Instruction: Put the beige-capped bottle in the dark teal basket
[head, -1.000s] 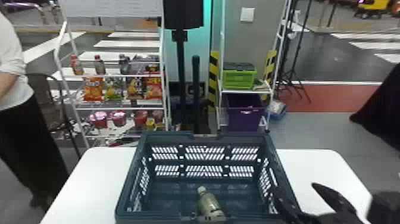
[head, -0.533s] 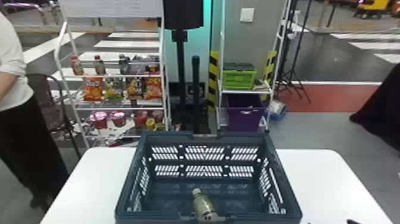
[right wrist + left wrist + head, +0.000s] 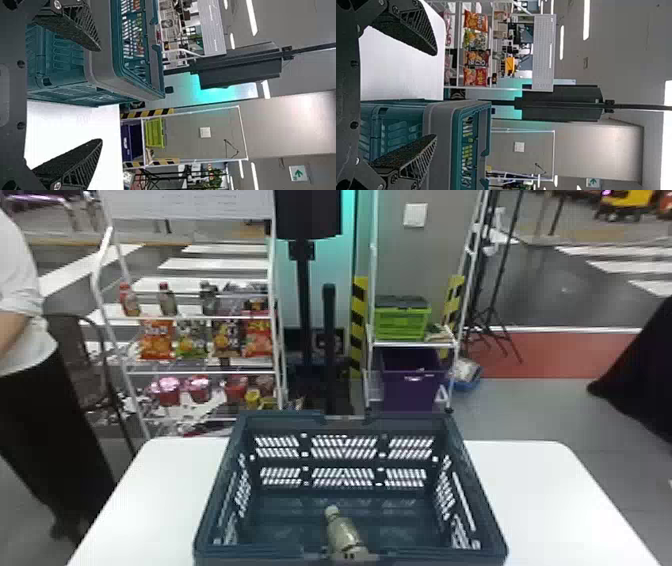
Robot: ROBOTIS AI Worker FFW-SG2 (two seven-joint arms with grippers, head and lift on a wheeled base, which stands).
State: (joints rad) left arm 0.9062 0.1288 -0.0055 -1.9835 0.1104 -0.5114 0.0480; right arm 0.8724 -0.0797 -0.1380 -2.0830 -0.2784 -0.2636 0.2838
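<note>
Inside the basket (image 3: 477, 485), the bottle (image 3: 343, 535) points cap away, long axis slanting slightly leftward, left hand (image 3: 436, 95) and right hand (image 3: 100, 95) unclenched.

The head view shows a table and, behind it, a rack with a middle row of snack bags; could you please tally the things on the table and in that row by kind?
Dark teal basket: 1
Beige-capped bottle: 1
Snack bags: 4
Total: 6
</note>
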